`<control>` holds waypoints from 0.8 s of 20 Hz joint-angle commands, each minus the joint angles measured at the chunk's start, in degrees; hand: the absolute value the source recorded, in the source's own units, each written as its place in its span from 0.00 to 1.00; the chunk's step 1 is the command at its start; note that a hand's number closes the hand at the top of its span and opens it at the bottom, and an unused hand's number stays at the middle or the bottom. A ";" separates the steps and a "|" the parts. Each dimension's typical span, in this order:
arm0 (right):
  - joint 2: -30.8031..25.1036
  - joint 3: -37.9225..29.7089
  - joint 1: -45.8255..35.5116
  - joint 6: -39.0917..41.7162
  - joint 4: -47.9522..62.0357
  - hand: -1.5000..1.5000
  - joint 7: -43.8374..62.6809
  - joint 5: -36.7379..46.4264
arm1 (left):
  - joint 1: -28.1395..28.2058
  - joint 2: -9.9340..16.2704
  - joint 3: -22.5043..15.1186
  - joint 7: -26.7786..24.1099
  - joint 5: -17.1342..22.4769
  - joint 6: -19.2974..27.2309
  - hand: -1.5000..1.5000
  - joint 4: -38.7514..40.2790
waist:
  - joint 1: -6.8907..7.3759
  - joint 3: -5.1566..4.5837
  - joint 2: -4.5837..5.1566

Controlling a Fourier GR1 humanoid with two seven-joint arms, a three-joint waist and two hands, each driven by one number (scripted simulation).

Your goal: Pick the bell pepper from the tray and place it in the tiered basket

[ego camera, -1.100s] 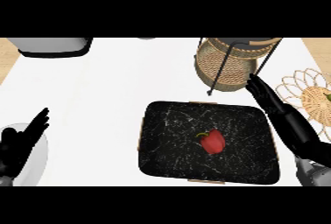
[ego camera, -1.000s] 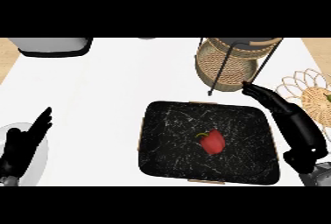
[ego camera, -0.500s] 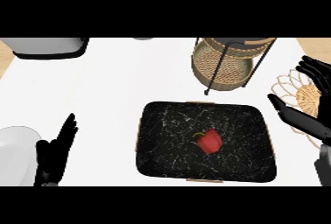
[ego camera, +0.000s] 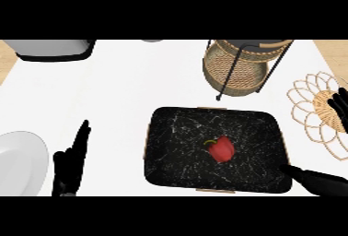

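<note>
A red bell pepper (ego camera: 222, 148) with a green stem lies near the middle of the black marbled tray (ego camera: 174, 138). The wicker tiered basket (ego camera: 238, 64) on a black wire frame stands just behind the tray's far right corner. My right hand (ego camera: 322, 182) is open at the right edge: its thumb lies at the tray's near right corner, and its fingertips (ego camera: 339, 105) show over the woven mat. It touches nothing. My left hand (ego camera: 71, 161) rests open at the lower left, fingers up, apart from the tray.
A white plate (ego camera: 19, 161) lies at the left edge beside my left hand. A grey pot (ego camera: 53, 49) stands at the far left corner. A woven flower-shaped mat (ego camera: 311, 115) lies right of the tray.
My right hand has moved from beside the basket, at the tray's far right corner, to the right edge and lower corner. The left hand and plate now show further right in view.
</note>
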 commanded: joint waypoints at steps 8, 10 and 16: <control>-19.57 7.14 7.57 5.45 -17.05 0.00 29.52 25.78 | 0.76 -0.89 0.20 -0.08 0.22 -0.31 0.50 0.31 | 0.31 -0.38 0.10; -20.88 9.12 6.70 6.63 -20.19 0.00 36.80 31.55 | 0.02 -1.00 -0.38 -0.39 -1.10 0.04 0.50 1.83 | 0.39 -0.41 0.23; -13.36 24.10 -0.19 7.55 -22.79 0.00 53.61 49.11 | -0.92 -1.88 -0.08 0.79 -1.16 0.27 0.50 1.06 | 1.48 -0.24 0.33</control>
